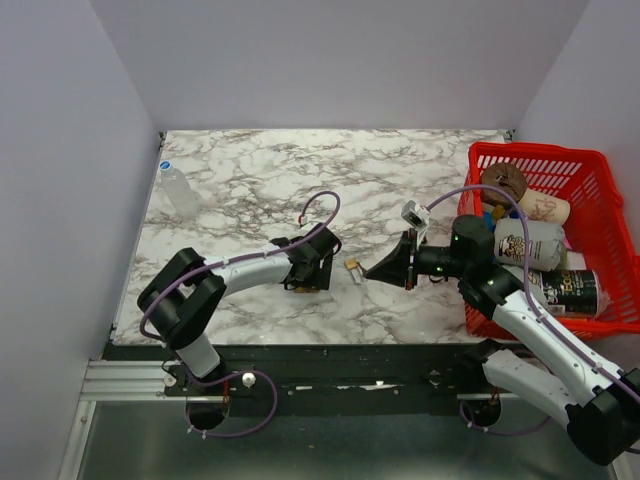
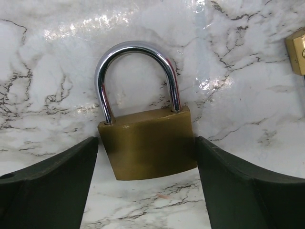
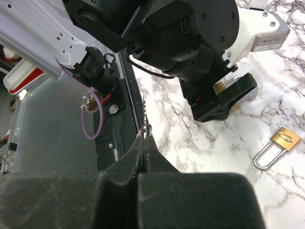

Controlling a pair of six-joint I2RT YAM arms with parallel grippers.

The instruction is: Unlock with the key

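Two padlocks are lying on the marble table point(image 1: 250, 180). At the left, the left gripper point(image 2: 147, 157) is closing around the first padlock's brass body, one finger beside each side and the shackle pointing away from the wrist. Just to its right, the second padlock point(image 1: 352, 265) is lying free between both grippers. Farther right, the right gripper point(image 3: 144, 143) is pinching a thin metal key point(image 3: 144, 114), its fingers pressed fully together and the key protruding beyond the fingertips.
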